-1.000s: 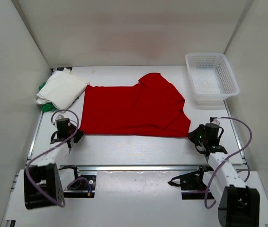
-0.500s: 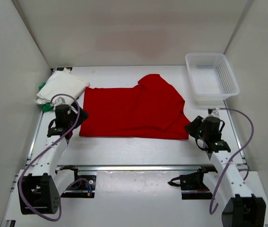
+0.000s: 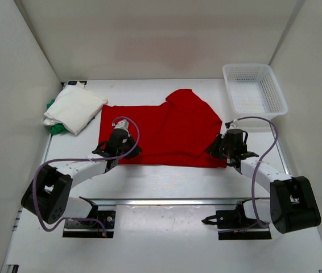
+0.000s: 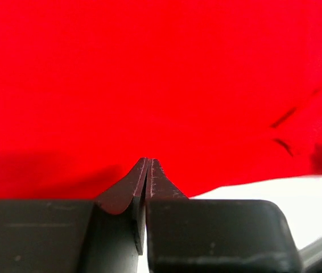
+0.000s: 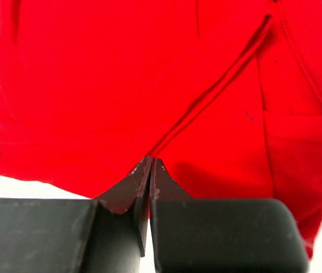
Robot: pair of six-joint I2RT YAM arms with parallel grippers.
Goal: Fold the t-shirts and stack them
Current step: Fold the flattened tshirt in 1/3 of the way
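The red t-shirt (image 3: 166,131) lies spread flat in the middle of the table. My left gripper (image 3: 120,150) is shut over its near edge, well in from the left corner, the tips (image 4: 148,162) pinched together on the red cloth (image 4: 149,74). Just in from the near right corner my right gripper (image 3: 225,149) is shut too, its tips (image 5: 149,160) nipping the cloth (image 5: 121,74) where a crease runs away from them. At the back left the folded white t-shirt (image 3: 74,107) rests on the green t-shirt (image 3: 53,128), of which only an edge shows.
A white plastic mesh basket (image 3: 254,116) stands at the back right, just beyond the right arm. White walls close in the table on the left, right and back. A metal rail (image 3: 161,201) runs along the near edge.
Both arms have swung inward from the shirt's near corners, over the cloth. Both grippers opened and then shut there. The shirt's near left corner is about where it was.
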